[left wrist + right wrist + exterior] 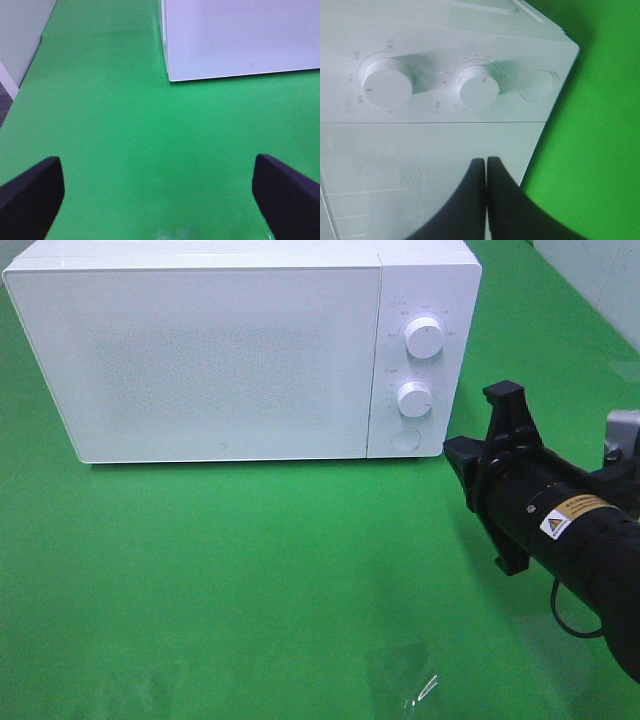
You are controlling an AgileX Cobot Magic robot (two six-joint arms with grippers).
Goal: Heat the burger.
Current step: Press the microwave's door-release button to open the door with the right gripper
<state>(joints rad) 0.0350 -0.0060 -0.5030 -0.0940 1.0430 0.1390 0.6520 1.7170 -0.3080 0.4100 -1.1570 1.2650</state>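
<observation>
Obs: microwave [200,350] door shut; right end effector [486,165] pressed together, facing its panel; left end effector [157,175] spread. Plan: press round button [537,85] squarely, tips centred, no sliding.

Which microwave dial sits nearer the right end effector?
The lower dial, directly above the round button; the upper dial is farther from the right end effector.

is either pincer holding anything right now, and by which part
Nothing is held. The right pincer is shut empty, facing the microwave; the left pincer is open over the green table.
</observation>
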